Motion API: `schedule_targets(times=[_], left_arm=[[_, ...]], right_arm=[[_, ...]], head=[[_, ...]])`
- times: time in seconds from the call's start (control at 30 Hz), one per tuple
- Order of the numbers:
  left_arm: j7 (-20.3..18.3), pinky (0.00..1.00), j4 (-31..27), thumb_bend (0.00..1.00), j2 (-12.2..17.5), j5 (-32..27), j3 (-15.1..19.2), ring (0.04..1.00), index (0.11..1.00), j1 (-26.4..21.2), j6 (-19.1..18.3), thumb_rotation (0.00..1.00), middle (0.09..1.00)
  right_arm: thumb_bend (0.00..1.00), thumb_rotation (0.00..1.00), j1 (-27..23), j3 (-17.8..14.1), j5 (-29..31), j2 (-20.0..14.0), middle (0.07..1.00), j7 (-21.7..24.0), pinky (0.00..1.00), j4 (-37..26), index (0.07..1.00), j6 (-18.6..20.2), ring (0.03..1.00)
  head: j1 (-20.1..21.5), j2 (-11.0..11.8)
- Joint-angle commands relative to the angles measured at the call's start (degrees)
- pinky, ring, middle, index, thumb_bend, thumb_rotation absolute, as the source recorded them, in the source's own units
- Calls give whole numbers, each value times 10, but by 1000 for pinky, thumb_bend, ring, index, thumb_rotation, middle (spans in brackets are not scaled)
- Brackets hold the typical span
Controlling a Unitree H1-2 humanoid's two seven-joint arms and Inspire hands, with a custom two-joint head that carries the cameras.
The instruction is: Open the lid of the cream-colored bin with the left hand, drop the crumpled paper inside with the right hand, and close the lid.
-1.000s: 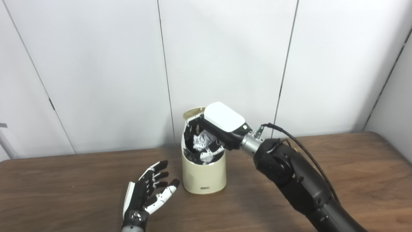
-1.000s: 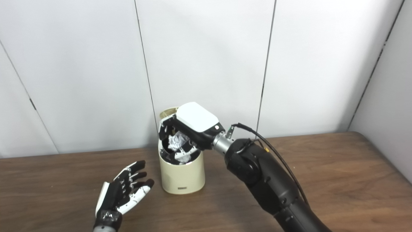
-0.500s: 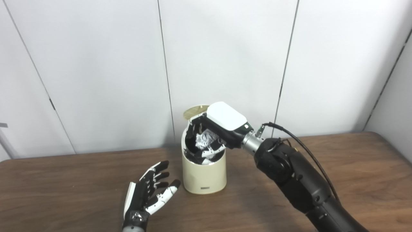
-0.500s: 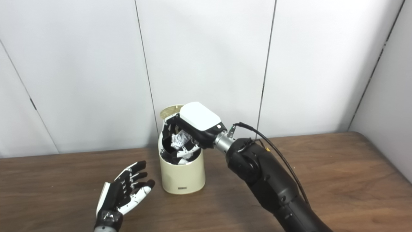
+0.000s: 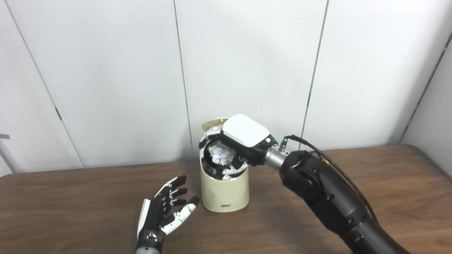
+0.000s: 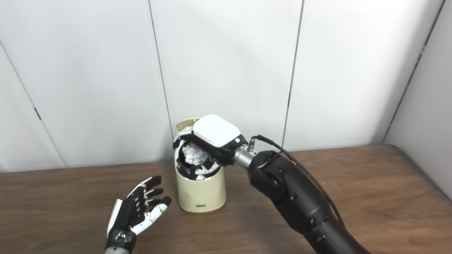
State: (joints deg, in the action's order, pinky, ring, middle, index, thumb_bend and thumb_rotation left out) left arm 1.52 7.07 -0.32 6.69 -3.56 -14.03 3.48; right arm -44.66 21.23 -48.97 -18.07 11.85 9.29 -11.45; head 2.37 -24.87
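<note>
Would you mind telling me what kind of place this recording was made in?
Probably a lab or test room rather than a home: a bare wood-grain table stands against plain white wall panels, and the only prop is a small cream-coloured cylindrical bin set out for the robot.

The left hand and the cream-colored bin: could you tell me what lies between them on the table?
Nothing: only bare wooden table separates the open left hand from the cream-colored bin, as both eye views show.
</note>
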Motion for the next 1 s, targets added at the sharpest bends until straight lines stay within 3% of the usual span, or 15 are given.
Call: schedule_targets(times=[0.0, 0.73, 0.97], left_arm=[[3, 711, -21, 660, -2, 4, -2, 801, 848, -13, 12, 305, 859], [4, 712, -20, 666, -3, 3, -1, 800, 849, -15, 12, 301, 862], [2, 706, -16, 664, -2, 0, -1, 800, 852, -16, 16, 304, 864]], right_arm=[[921, 109, -22, -5, -3, -10, 786, -2, 474, -12, 699, 4, 696], [919, 82, -19, -2, 1, -17, 780, -2, 535, -12, 689, -4, 709], [923, 176, -17, -5, 0, -23, 815, 10, 582, -22, 713, 5, 751]], head=[[0, -1], [-1, -1], [0, 0]])
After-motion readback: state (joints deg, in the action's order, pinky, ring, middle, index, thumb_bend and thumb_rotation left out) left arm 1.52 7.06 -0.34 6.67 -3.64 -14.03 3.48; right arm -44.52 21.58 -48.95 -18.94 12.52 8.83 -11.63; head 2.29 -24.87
